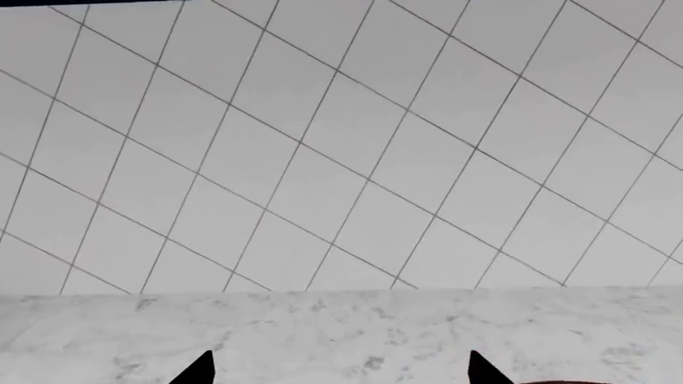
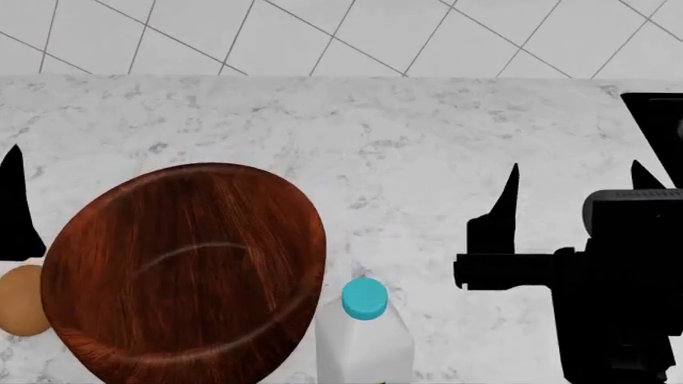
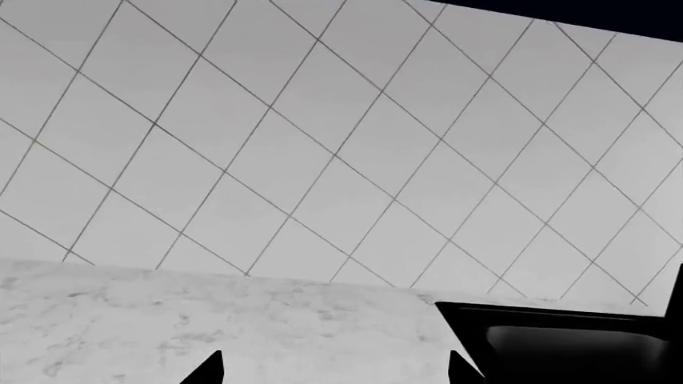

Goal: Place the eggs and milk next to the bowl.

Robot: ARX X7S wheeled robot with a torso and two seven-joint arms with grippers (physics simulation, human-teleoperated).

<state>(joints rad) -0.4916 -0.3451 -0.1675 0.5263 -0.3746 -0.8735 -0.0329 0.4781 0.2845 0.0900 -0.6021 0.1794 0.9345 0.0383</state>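
The bowl (image 2: 181, 272), large with glossy reddish-brown wood grain, sits on the marble counter at the front left of the head view. The pale tan egg (image 2: 19, 300) lies against its left side, partly cut off by the frame. The darker egg is out of view. The milk (image 2: 365, 332), white with a blue cap, stands just right of the bowl at the front edge. One finger (image 2: 15, 208) of my left gripper (image 1: 341, 370) shows left of the bowl; the jaws are open and empty. My right gripper (image 2: 577, 184) is open and empty, to the right of the milk and beyond it; its wrist view (image 3: 336, 370) shows bare counter between the jaws.
A white tiled wall (image 2: 341, 32) backs the marble counter (image 2: 405, 144). A black sink-like basin (image 2: 657, 120) sits at the far right, also showing in the right wrist view (image 3: 565, 344). A thin reddish-brown sliver (image 1: 571, 382) shows at the edge of the left wrist view.
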